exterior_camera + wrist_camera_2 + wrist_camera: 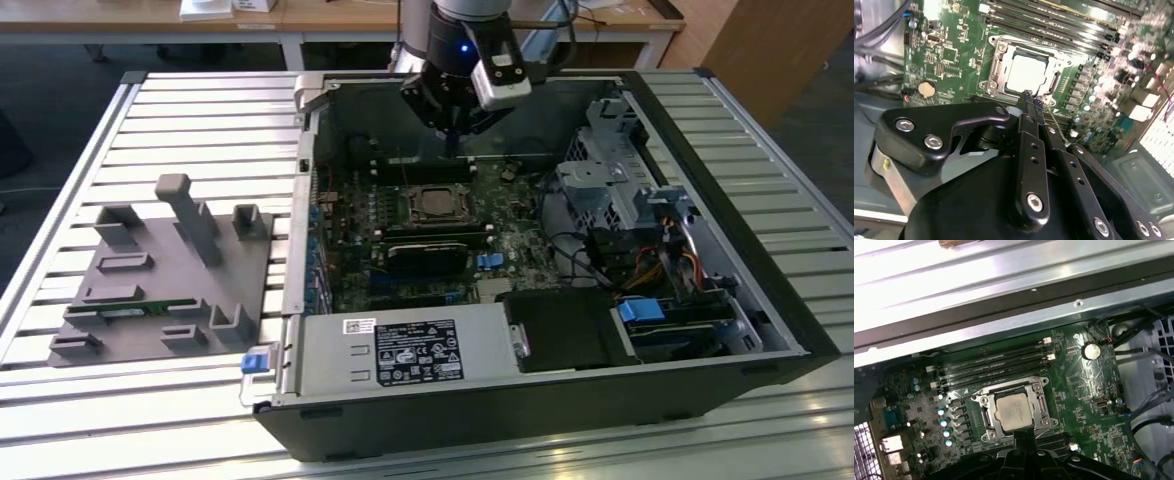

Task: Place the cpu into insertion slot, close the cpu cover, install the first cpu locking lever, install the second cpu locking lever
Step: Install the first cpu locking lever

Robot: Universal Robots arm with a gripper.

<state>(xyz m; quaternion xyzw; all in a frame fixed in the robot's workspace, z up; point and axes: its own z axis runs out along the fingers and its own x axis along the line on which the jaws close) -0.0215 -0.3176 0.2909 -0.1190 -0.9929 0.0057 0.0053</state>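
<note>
Looking along my closed end effector [1032, 98], I see the cpu [1026, 74], framed by the cpu cover [1001, 67], just beyond its tip.

A desk [174, 130] of pale ribbed metal slats takes up most of the exterior view, its surface catching bright light. Behind it stands a wooden table [347, 18] on white legs, with white items [227, 8] on top. The floor [60, 75] beneath is dark. At the exterior view's right rises a brown wooden panel [767, 50].
</note>
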